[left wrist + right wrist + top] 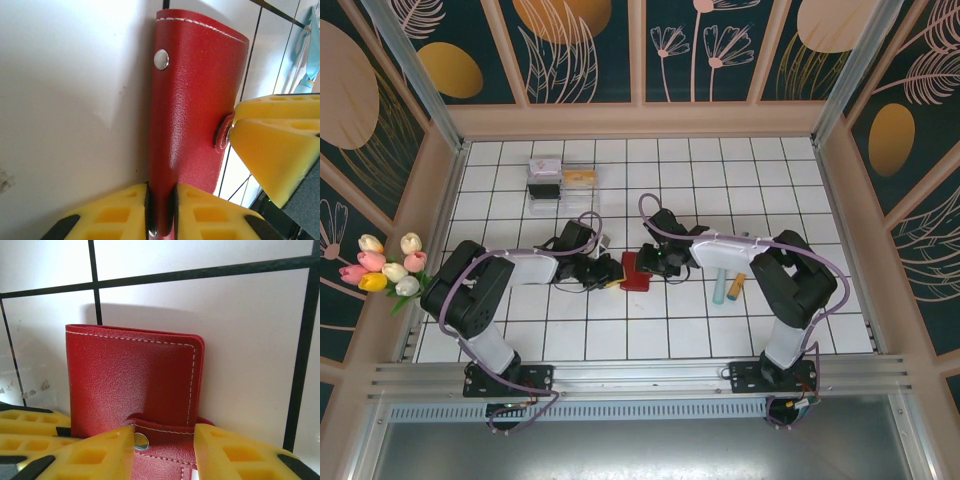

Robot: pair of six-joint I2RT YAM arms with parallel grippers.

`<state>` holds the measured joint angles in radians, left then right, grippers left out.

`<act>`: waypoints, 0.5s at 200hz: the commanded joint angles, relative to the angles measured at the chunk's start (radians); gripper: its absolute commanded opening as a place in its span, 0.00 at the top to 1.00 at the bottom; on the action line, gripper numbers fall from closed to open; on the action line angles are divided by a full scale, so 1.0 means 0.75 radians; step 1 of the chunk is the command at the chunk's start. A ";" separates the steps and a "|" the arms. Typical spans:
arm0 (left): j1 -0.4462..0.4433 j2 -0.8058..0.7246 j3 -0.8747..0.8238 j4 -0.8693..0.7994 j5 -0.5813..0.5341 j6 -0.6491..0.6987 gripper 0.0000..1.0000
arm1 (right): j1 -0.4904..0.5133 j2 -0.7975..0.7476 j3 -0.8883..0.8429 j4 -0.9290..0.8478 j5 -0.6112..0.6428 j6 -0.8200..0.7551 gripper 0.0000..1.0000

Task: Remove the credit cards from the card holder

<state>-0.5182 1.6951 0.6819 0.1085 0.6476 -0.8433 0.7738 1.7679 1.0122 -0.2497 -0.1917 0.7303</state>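
At mid-bench, holder: the card holder (pixel 638 271) is lying on the white tiled bench (pixel 720 180) btwn both claws; I'm seeing it folded shut.
L claw: the left claw (pixel 160 212) is clamping the holder's edge btwn its yellow pads (pixel 115 215).
R claw: the right claw (pixel 164 440) is bracketing the strap (pixel 165 432) w/ its snap. I can't tell if it's pinching or just flanking.
Progress: I'm judging this as early. Strap not yet undone, holder not opened, credit cards all left to pull, by my read.
Unsure: two small items (pixel 728 286), tan and light blue, are sitting right of the holder; too small to ID.
Look: red grained leather, white stitching, metal stud (pixel 161 59), thin and flat.
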 commanded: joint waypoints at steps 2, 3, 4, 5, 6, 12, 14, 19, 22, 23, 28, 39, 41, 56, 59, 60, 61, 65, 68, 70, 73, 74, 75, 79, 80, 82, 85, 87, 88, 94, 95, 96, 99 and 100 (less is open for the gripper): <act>-0.011 -0.005 0.030 0.055 0.036 0.001 0.88 | 0.010 -0.038 -0.019 0.000 -0.004 -0.031 0.61; -0.010 -0.006 0.031 0.056 0.035 0.001 0.88 | 0.011 -0.041 -0.020 0.000 0.000 -0.031 0.61; -0.010 -0.008 0.030 0.057 0.034 0.000 0.88 | 0.011 -0.045 -0.020 0.000 0.003 -0.030 0.61; -0.009 -0.010 0.030 0.057 0.034 0.000 0.89 | 0.010 -0.048 -0.019 0.000 0.008 -0.030 0.61; -0.010 -0.011 0.030 0.058 0.034 0.000 0.89 | 0.011 -0.052 -0.020 0.000 0.012 -0.030 0.61; -0.011 -0.020 0.028 0.058 0.030 0.000 0.89 | 0.009 -0.080 -0.021 -0.001 0.036 -0.028 0.60; -0.010 -0.023 0.029 0.055 0.028 0.000 0.89 | 0.009 -0.087 -0.023 -0.001 0.043 -0.025 0.60; -0.010 -0.030 0.029 0.056 0.025 -0.001 0.90 | 0.009 -0.109 -0.025 0.001 0.057 -0.020 0.59; -0.011 -0.034 0.030 0.055 0.023 0.000 0.90 | 0.009 -0.118 -0.025 0.002 0.065 -0.016 0.58; -0.011 -0.035 0.030 0.055 0.023 0.000 0.90 | 0.009 -0.121 -0.024 0.002 0.066 -0.014 0.58; -0.010 -0.041 0.030 0.055 0.021 0.000 0.90 | 0.009 -0.137 -0.026 0.002 0.074 -0.011 0.57; -0.010 -0.054 0.032 0.052 0.016 0.001 0.90 | 0.011 -0.153 -0.022 -0.009 0.081 -0.001 0.57; -0.009 -0.055 0.032 0.052 0.016 0.002 0.90 | 0.011 -0.153 -0.021 -0.012 0.081 0.001 0.57; -0.009 -0.065 0.036 0.043 0.010 0.006 0.90 | 0.023 -0.145 -0.005 -0.048 0.086 0.013 0.56; -0.010 -0.067 0.038 0.040 0.010 0.007 0.90 | 0.024 -0.143 -0.003 -0.052 0.086 0.013 0.57; -0.010 -0.067 0.037 0.040 0.009 0.007 0.90 | 0.025 -0.142 -0.002 -0.055 0.086 0.015 0.56; -0.011 -0.067 0.038 0.039 0.008 0.008 0.90 | 0.025 -0.141 -0.001 -0.057 0.087 0.015 0.56; -0.011 -0.069 0.040 0.037 0.006 0.008 0.90 | 0.029 -0.137 0.002 -0.064 0.087 0.016 0.56; -0.011 -0.071 0.042 0.035 0.006 0.008 0.90 | 0.031 -0.132 0.005 -0.067 0.088 0.016 0.57; -0.010 -0.071 0.042 0.035 0.006 0.007 0.90 | 0.034 -0.129 0.005 -0.069 0.088 0.017 0.57; -0.011 -0.072 0.042 0.035 0.006 0.007 0.90 | 0.034 -0.127 0.006 -0.072 0.088 0.019 0.57; -0.011 -0.072 0.042 0.034 0.006 0.007 0.90 | 0.035 -0.124 0.007 -0.073 0.087 0.020 0.57; -0.011 -0.072 0.043 0.035 0.006 0.007 0.90 | 0.035 -0.124 0.007 -0.074 0.087 0.021 0.57; -0.011 -0.074 0.044 0.035 0.006 0.006 0.90 | 0.037 -0.120 0.006 -0.075 0.088 0.023 0.57; -0.010 -0.074 0.044 0.034 0.008 0.006 0.90 | 0.037 -0.119 0.006 -0.074 0.088 0.025 0.57; -0.009 -0.074 0.044 0.035 0.008 0.005 0.90 | 0.039 -0.117 0.006 -0.072 0.087 0.024 0.57; -0.009 -0.075 0.044 0.034 0.008 0.005 0.90 | 0.038 -0.115 0.006 -0.070 0.084 0.027 0.57; -0.010 -0.076 0.044 0.035 0.008 0.005 0.90 | 0.037 -0.112 0.005 -0.067 0.082 0.028 0.57; -0.010 -0.077 0.044 0.035 0.008 0.005 0.90 | 0.038 -0.112 0.005 -0.068 0.081 0.028 0.57; -0.010 -0.079 0.046 0.035 0.010 0.005 0.90 | 0.038 -0.105 0.006 -0.063 0.078 0.028 0.58; -0.010 -0.079 0.046 0.034 0.010 0.005 0.90 | 0.037 -0.104 0.006 -0.062 0.078 0.029 0.58; -0.010 -0.080 0.046 0.035 0.011 0.005 0.91 | 0.037 -0.104 0.006 -0.061 0.078 0.030 0.58; -0.010 -0.080 0.046 0.035 0.012 0.006 0.91 | 0.037 -0.101 0.009 -0.060 0.076 0.029 0.58; -0.010 -0.081 0.046 0.034 0.012 0.007 0.91 | 0.038 -0.099 0.010 -0.060 0.076 0.029 0.58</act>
<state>-0.5186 1.6630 0.6926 0.1268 0.6533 -0.8417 0.7944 1.6783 0.9997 -0.2668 -0.1486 0.7387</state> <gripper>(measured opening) 0.098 0.426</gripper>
